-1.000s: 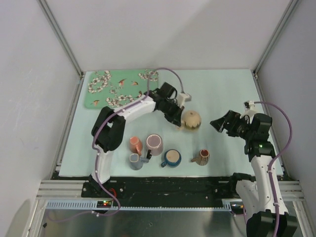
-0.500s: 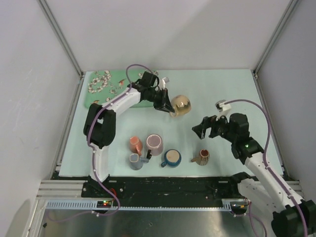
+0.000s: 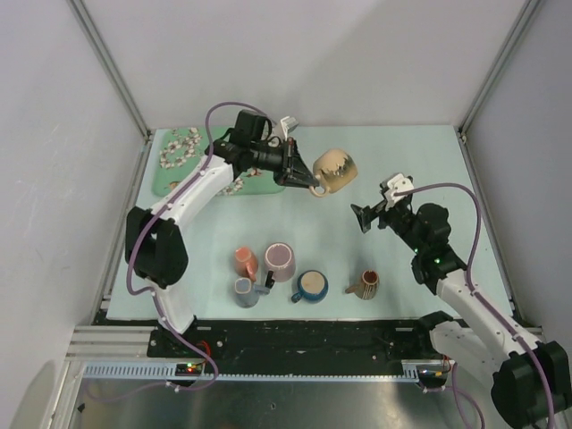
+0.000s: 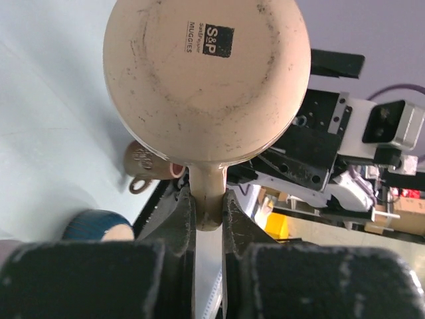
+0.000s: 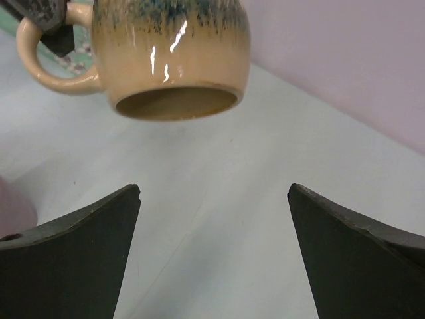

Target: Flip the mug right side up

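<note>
While the left gripper (image 3: 308, 176) pinched the handle of the tan mug (image 3: 335, 170) between its jaws, the mug hung clear of the pale green worktop (image 3: 402, 161), toward the back and near the middle. The left wrist camera faced the mug's speckled base, which bore a dark maker's stamp, and showed the handle clamped tight between the two jaws. From the right wrist camera the mug's open mouth was seen from below, tipped toward that lens, with a blue-green streaked glaze around the upper body and the handle pointing off to the left. The right gripper (image 3: 362, 217) hovered just in front of the mug and apart from it, its jaws spread wide and holding nothing. Behind the left arm lay a green floral mat (image 3: 179, 154) at the back left corner, partly covered by the arm. Five other mugs stood along the near edge of the worktop: a salmon mug (image 3: 246, 260), a mauve mug (image 3: 279, 261), a grey-blue mug (image 3: 244, 291), a blue mug (image 3: 310, 286) with a tan inside, and a brown striped mug (image 3: 365, 284) set a little apart to the right.
</note>
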